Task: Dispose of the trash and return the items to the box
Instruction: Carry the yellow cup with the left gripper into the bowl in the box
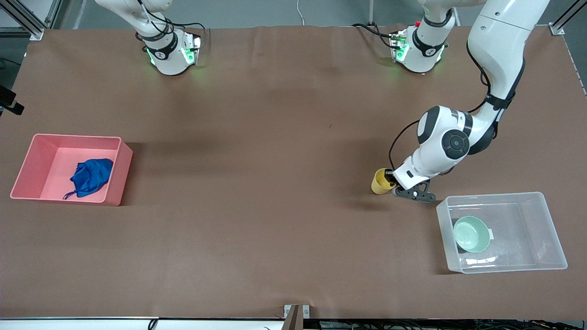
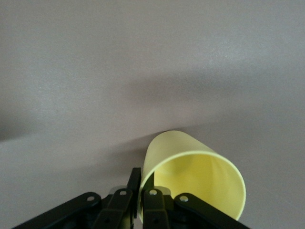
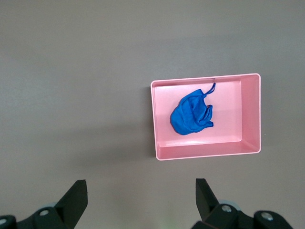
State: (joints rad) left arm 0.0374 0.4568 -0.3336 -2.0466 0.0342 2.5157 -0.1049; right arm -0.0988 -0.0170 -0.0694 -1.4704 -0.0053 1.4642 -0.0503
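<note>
My left gripper (image 1: 392, 183) is shut on the rim wall of the yellow cup (image 1: 380, 181), one finger inside and one outside. It holds the cup tilted, low over the table, beside the transparent box (image 1: 495, 196). In the left wrist view the cup (image 2: 190, 167) sits at my gripper (image 2: 143, 185). The mint-green bowl (image 1: 471, 234) lies in the box. The blue cloth (image 1: 91, 176) lies in the pink bin (image 1: 27, 160). My right gripper (image 3: 140, 185) is open and empty, high over the table, out of the front view. Its wrist view shows the cloth (image 3: 191, 114) in the bin (image 3: 251, 114).
The pink bin stands at the right arm's end of the table and the transparent box at the left arm's end, both toward the front camera. The two arm bases (image 1: 172, 52) (image 1: 419, 50) stand along the table's edge farthest from the camera.
</note>
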